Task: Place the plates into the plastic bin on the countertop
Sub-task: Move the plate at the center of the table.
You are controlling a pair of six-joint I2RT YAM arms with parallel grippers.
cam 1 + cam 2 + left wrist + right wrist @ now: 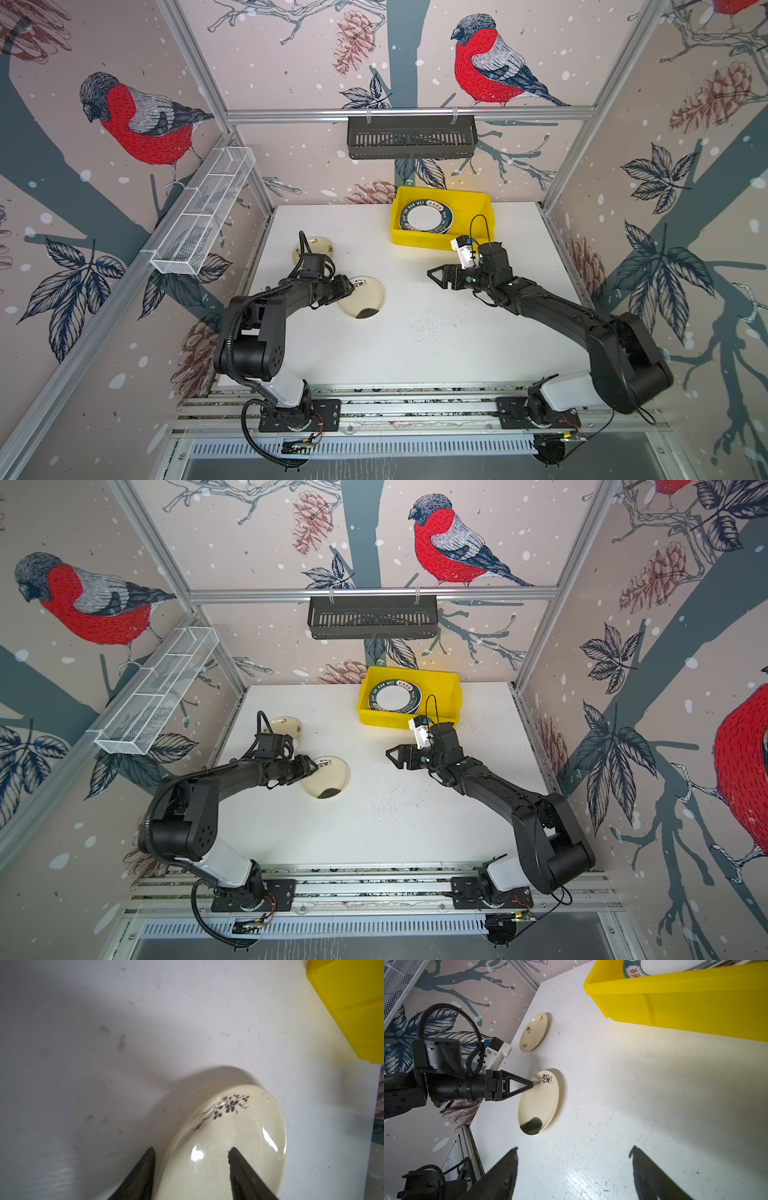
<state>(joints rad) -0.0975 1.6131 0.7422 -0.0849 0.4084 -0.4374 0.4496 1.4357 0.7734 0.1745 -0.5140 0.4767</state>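
A cream plate [365, 297] [330, 777] with a black flower sprig and a dark smear lies on the white countertop [415, 332]. My left gripper [352, 286] [191, 1151] is at its left edge, open. One finger is over the plate [228, 1136] and one is outside the rim. A second cream plate [316, 245] [533, 1032] lies farther back, partly behind the left wrist. The yellow plastic bin [419, 241] [695, 997] at the back holds stacked plates with dark lettered rims [426, 218]. My right gripper [430, 274] [574, 1150] hovers open and empty in front of the bin.
A dark slotted basket [411, 137] hangs on the back rail. A white wire-mesh basket [203, 212] hangs on the left wall. Aluminium rails [415, 399] run along the front edge, where both arm bases sit.
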